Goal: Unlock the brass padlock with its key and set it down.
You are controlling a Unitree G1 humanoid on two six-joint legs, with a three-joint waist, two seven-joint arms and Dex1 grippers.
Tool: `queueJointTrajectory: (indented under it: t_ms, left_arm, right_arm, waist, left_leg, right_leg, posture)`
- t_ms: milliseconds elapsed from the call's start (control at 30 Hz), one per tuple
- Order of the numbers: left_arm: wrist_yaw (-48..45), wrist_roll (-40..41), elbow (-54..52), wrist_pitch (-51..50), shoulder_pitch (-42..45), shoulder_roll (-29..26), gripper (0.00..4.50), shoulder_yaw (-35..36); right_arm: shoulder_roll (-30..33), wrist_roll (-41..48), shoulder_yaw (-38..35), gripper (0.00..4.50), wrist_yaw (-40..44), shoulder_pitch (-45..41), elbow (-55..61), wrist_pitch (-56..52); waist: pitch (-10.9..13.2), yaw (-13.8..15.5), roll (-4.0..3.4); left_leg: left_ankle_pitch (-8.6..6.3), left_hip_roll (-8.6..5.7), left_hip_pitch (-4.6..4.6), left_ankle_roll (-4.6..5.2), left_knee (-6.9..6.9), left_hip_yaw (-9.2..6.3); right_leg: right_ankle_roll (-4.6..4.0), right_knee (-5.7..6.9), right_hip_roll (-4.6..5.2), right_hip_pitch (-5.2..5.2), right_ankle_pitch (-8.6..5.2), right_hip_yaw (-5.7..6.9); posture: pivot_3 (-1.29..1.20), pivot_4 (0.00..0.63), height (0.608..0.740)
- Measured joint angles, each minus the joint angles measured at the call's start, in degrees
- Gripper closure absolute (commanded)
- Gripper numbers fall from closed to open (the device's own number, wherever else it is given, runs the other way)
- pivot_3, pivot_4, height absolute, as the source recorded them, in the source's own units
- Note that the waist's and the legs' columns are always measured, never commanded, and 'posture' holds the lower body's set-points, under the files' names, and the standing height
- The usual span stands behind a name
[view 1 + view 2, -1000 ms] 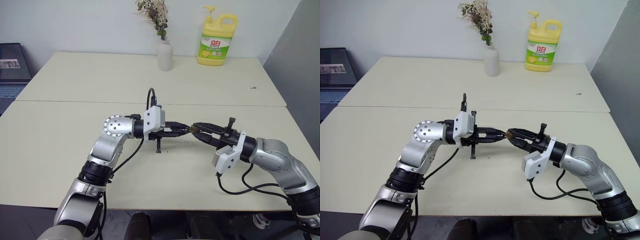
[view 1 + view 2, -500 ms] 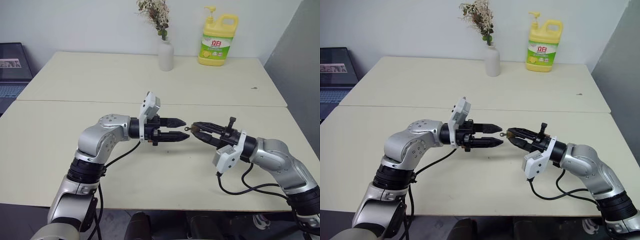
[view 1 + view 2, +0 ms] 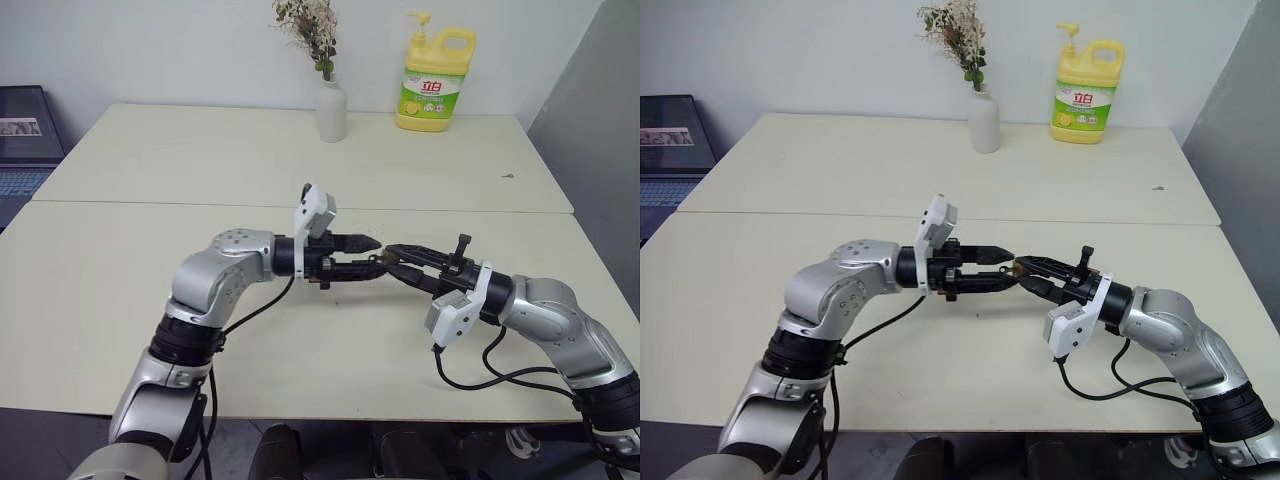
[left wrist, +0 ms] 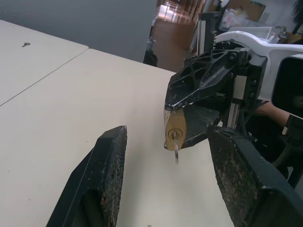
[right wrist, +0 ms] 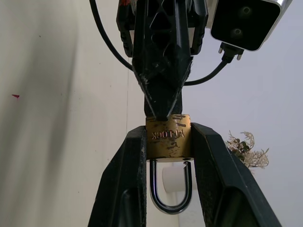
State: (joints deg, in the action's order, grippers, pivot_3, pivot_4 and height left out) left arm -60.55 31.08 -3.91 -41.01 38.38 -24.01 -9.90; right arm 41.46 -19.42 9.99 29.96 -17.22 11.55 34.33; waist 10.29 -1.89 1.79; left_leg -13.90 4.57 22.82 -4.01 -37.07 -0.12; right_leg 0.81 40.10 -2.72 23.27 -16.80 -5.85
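My right gripper (image 5: 167,130) is shut on the brass padlock (image 5: 167,136), held level above the near table; its silvery shackle (image 5: 170,191) points back toward the wrist. A small key (image 4: 175,150) sticks out of the padlock's (image 4: 173,134) keyhole. Facing it from the left, my left gripper (image 3: 376,254) stands open, its two fingers (image 4: 106,170) either side of the key and touching neither key nor lock. From the head the padlock (image 3: 1017,267) shows as a small speck between the two grippers' tips.
On the far table stand a white vase of dried flowers (image 3: 331,108) and a yellow detergent bottle (image 3: 434,82), with a tiny dark object (image 3: 508,177) to the right. A dark laptop (image 3: 25,140) sits at the far left. A seam (image 3: 150,205) joins both tables.
The left gripper, shut at the key a second ago, opened, rolled and drew back left, then came right again with open fingers around the key. The right gripper held still.
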Motion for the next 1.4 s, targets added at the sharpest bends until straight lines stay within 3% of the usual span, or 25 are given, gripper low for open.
queueJointTrajectory:
  t_ms: [333,433,667,933,1100,1200,1367,1400]
  left_arm:
    - [-0.27,-0.77,0.25,0.36,0.51,0.87,1.71,-1.01]
    - [-0.3,-0.74,0.25,0.33,0.69,1.27,2.28,-1.02]
    - [-0.52,-0.69,0.25,0.27,0.7,1.9,4.34,-1.08]
    - [-0.82,-0.79,0.25,0.27,0.68,1.9,4.34,-1.08]
    - [-0.99,-0.79,0.25,0.27,0.67,1.88,4.34,-1.08]
    - [-1.46,-0.79,0.32,0.29,0.68,1.64,4.34,-1.09]
    - [-2.93,-0.77,1.74,0.34,1.12,0.89,4.34,-1.0]
    - [-3.17,-0.77,1.93,0.34,1.34,0.75,4.34,-1.0]
  right_arm:
    - [0.0,0.02,0.02,3.56,0.01,0.0,0.14,0.03]
    - [0.0,0.02,0.04,3.56,0.01,0.0,0.43,0.1]
    - [0.0,-0.01,0.06,3.56,0.02,-0.04,0.75,-0.01]
    - [-0.01,-0.23,0.07,3.56,0.03,-0.03,0.83,-0.17]
    - [0.54,-0.2,-0.62,1.85,0.44,0.17,1.21,-2.88]
    - [4.08,0.48,-3.81,0.8,1.65,3.11,1.36,-4.09]
    - [5.72,1.54,-8.37,0.78,1.19,10.44,2.36,-2.71]
    - [5.71,1.61,-8.72,0.99,1.13,11.11,2.71,-2.32]
  waist:
    - [0.0,0.06,0.0]
    - [0.0,0.05,0.0]
    - [0.0,0.05,0.0]
    - [0.0,0.05,0.0]
    - [0.0,0.08,0.0]
    - [0.0,0.18,0.0]
    - [0.0,0.21,0.0]
    - [0.0,0.05,0.0]
  left_leg:
    - [0.0,-0.01,0.01,0.0,-0.01,0.0]
    - [0.0,0.0,0.01,0.0,0.0,0.0]
    - [0.0,-0.01,0.01,0.0,0.0,0.0]
    - [0.0,-0.01,0.01,0.0,0.0,0.0]
    - [0.0,-0.01,0.02,0.0,-0.01,0.0]
    - [0.0,-0.02,0.02,0.0,0.0,0.0]
    - [0.0,-0.02,0.02,0.0,0.01,0.0]
    - [0.0,-0.02,0.01,0.0,0.0,0.0]
  right_leg:
    - [0.0,0.0,0.0,0.0,0.0,0.0]
    - [0.0,0.0,0.0,0.0,0.0,0.0]
    - [0.0,0.0,0.0,0.0,0.0,0.0]
    - [0.0,0.0,0.0,0.0,0.0,0.0]
    - [0.0,0.0,0.0,0.0,0.0,0.0]
    - [0.0,-0.03,0.01,-0.02,0.0,0.01]
    - [0.01,-0.03,0.01,-0.02,-0.01,0.01]
    - [0.01,-0.03,0.01,-0.02,0.0,0.0]
  posture:
    - [0.0,0.15,0.74]
    - [0.0,0.15,0.74]
    - [0.0,0.15,0.74]
    - [0.0,0.15,0.74]
    - [0.0,0.15,0.74]
    - [0.0,0.15,0.74]
    - [0.0,0.15,0.74]
    - [0.0,0.15,0.74]
